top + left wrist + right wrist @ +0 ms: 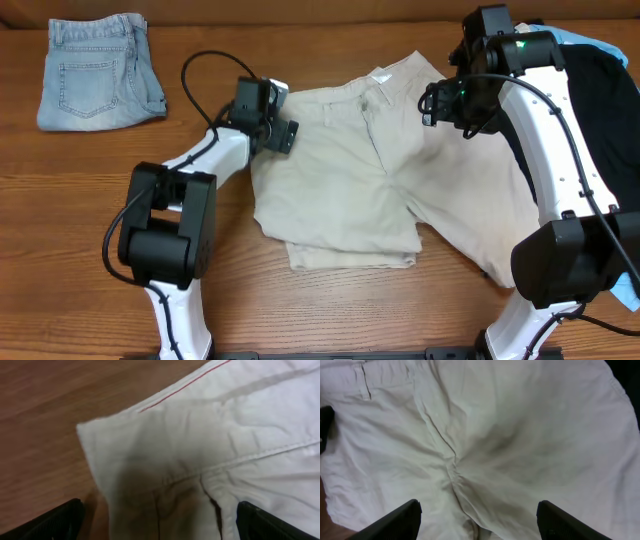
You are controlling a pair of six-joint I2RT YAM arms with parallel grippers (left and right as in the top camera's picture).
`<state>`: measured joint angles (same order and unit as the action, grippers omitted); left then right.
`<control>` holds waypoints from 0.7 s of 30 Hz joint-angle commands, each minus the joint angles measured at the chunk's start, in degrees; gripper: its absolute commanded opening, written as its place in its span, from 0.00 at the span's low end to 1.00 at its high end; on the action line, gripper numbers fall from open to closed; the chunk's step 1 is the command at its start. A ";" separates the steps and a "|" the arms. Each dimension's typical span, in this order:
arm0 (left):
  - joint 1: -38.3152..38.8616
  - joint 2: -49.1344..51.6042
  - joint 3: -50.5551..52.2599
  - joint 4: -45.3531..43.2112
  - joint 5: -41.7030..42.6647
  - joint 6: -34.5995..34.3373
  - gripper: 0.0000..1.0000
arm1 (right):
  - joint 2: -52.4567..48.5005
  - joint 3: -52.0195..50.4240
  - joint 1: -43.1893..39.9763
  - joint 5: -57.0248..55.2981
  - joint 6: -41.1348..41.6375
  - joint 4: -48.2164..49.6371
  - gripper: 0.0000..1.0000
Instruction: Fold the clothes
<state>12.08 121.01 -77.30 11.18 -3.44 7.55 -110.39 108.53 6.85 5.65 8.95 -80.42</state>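
Note:
The pale beige khaki shorts (350, 170) lie spread across the middle of the table, waistband toward the far side and one leg folded under at the front. My left gripper (272, 122) is open at the shorts' left waistband corner (150, 450), its fingers straddling the cloth. My right gripper (447, 105) is open and hovers above the shorts' right half, over the crotch seam (452, 467). A black garment (600, 110) lies over a light-blue one (600, 45) at the right edge.
Folded light-blue denim shorts (98, 68) lie at the far left corner. Bare wooden table (80, 200) surrounds the shorts on the left and front. A black cable (200, 75) loops above the left arm.

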 commanded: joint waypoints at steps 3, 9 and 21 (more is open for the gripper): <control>-5.75 2.84 -13.53 7.54 -5.95 -2.51 1.00 | 2.16 -4.00 0.33 3.52 -0.39 0.15 0.77; -7.19 2.84 -35.47 24.00 -5.22 -2.89 1.00 | 2.84 -5.29 3.02 9.92 -7.67 0.57 0.72; -7.15 2.82 -71.41 61.46 0.50 -9.29 1.00 | 6.88 -7.02 21.09 9.86 -7.78 -4.92 0.61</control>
<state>5.02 124.51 -142.37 69.73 -4.95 0.82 -106.00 102.83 24.21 14.72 0.82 -84.68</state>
